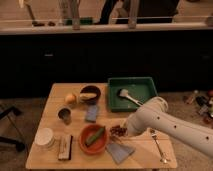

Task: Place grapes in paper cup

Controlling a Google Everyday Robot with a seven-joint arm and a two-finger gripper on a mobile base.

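Reaching in from the lower right of the frame with the thick white arm (170, 127), slanting down-left over the wooden table (60, 95). Holding the gripper (125, 131) clenched at the arm's tip, low in mid-frame. Sitting right against its left side: the small bunch of dark reddish-brown grapes (118, 131), whether pinched or merely touched unclear. Standing well apart at lower left, beyond the orange-red bowl (82, 140): the short white ribbed paper cup (45, 137).
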